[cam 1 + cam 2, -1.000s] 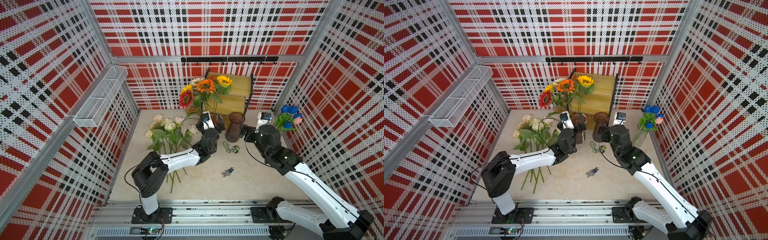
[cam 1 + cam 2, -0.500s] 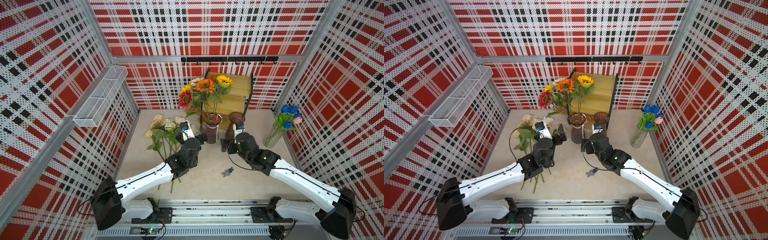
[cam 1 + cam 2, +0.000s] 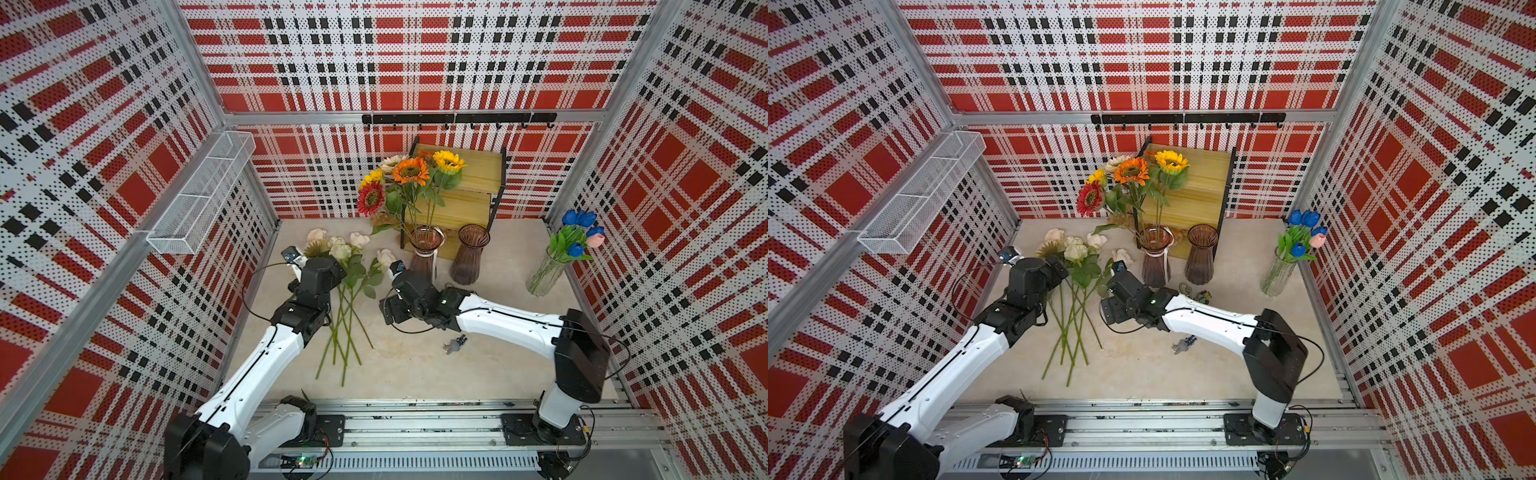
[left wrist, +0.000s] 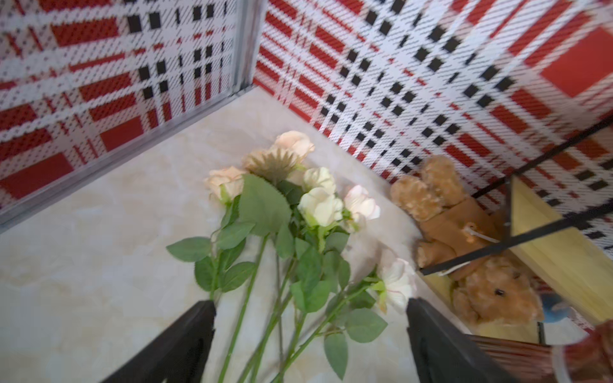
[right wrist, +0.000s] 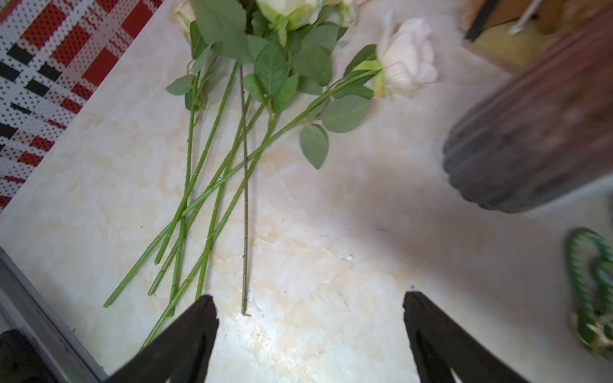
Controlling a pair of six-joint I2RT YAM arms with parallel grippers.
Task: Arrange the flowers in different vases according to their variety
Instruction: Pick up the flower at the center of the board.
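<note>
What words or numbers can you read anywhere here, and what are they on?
Nothing here can be read.
The small white mark on the left arm: too small to read.
The white tag on the teddy bear: blurred, no writing shows.

A pale marbled table point(image 3: 415, 365) carries the display: cream and pale pink roses point(image 3: 340, 251) lie loose on its left half, stems fanned toward the front edge. At the back stand a wooden two-tier shelf point(image 3: 469, 178), a pinkish ribbed vase point(image 3: 424, 257) holding sunflowers point(image 3: 410, 170) and, just beside it, a brownish-purple vase point(image 3: 467, 257) — a clear glass cylinder point(image 3: 544, 276) of tulips point(image 3: 579, 218) stands well apart at the right. A small grey object point(image 3: 455, 345) lies mid-table; a green trinket point(image 3: 1202, 296) sits near the brownish-purple vase.
</note>
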